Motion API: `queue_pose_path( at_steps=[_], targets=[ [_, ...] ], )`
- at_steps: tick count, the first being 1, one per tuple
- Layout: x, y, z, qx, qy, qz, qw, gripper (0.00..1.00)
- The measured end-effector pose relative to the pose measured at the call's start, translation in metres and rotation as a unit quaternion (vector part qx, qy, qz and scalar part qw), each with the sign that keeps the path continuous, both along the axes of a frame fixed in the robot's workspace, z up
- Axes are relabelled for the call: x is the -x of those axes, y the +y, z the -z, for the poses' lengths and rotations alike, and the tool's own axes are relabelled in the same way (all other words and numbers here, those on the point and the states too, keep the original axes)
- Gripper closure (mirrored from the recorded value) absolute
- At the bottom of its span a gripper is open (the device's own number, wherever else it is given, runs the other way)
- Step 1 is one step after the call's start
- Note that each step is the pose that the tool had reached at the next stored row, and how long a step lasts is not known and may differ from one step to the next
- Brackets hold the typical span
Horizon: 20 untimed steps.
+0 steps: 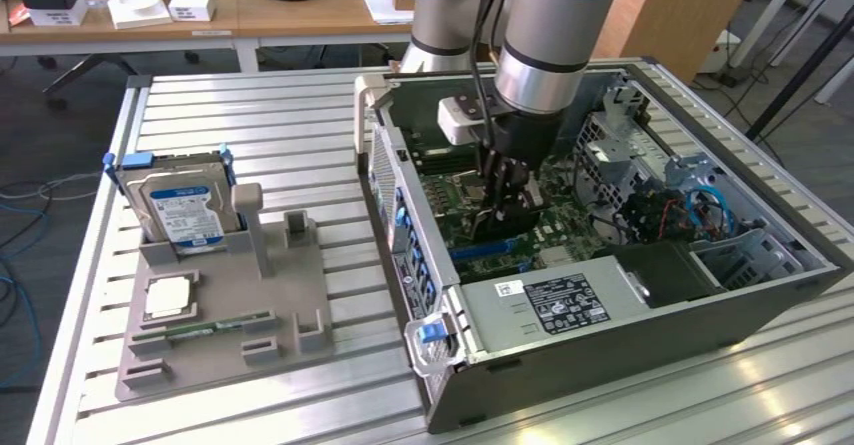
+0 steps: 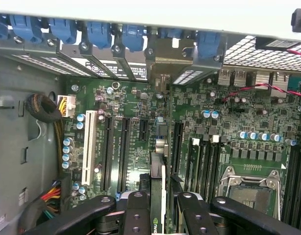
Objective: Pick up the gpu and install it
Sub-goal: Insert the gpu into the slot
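The gripper [image 2: 159, 211] is clenching the gpu [image 2: 158, 188] edge-on between its fingers [image 2: 137, 210], and the card is standing upright inside the case [image 1: 627, 365], just over the motherboard [image 2: 199, 103]. In the exterior view the card [image 1: 518, 227] is hanging at six o'clock of the gripper [image 1: 507, 203], down among the board's parts.

The closest risk is lying right under the card. Its lower edge is sitting among several parallel expansion slots [image 2: 177, 144], and I cannot tell whether it is lined up with the right one. A slight sideways offset or tilt is likely to put the connector on a slot wall, so that a push bends the card or loads the board.

Next out, the card's metal end is facing the rear bracket bay [image 2: 167, 61] under the blue latches [image 2: 99, 32]. If it is catching the bay's frame, the card may be seating crooked.

The fingers are also holding only a narrow strip, so the card may be slipping or pivoting under pressure.

Farther off, the cable bundle [image 2: 45, 110] and the CPU socket [image 2: 248, 188] are flanking the work. In the exterior view the power supply [image 1: 561, 300] is sitting at five o'clock and the hard drive [image 1: 180, 210] at nine o'clock, well apart.
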<state>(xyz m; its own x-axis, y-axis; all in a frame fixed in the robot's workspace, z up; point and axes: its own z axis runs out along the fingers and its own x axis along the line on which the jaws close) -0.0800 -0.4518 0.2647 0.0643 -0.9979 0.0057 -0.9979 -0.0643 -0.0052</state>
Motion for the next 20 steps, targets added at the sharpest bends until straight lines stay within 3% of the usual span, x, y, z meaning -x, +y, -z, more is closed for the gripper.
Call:
queue_pose_path(
  at_steps=[20],
  targets=[
    [0.0010,0.0007,0.0040,0.0000,-0.0001,-0.003,1.0000,0.74]
  ],
)
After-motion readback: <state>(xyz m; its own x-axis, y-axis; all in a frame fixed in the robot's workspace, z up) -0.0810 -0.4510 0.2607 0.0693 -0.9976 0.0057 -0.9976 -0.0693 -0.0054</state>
